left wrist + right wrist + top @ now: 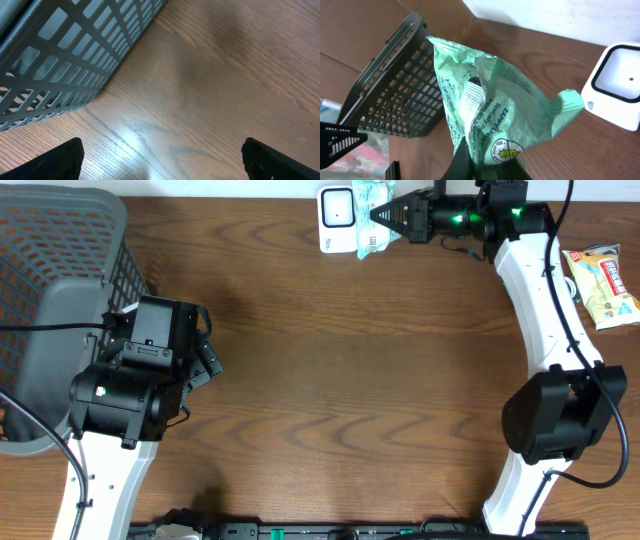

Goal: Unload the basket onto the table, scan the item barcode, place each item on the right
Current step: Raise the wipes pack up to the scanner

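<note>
Right jaws clamp the green snack bag (pixel 520 95), white scanner (pixel 619 87) just beside them; left jaws stand wide over the worktop (pixel 225 75), grey basket (pixel 65 65) alongside.

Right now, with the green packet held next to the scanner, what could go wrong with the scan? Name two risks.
1. The green packet is crumpled and its striped code patch sits in a fold, so the scanner might fail to read it.
2. The right end effector pinches only one edge of the packet, so the packet could slip or twist away if it is turned toward the scanner.
</note>
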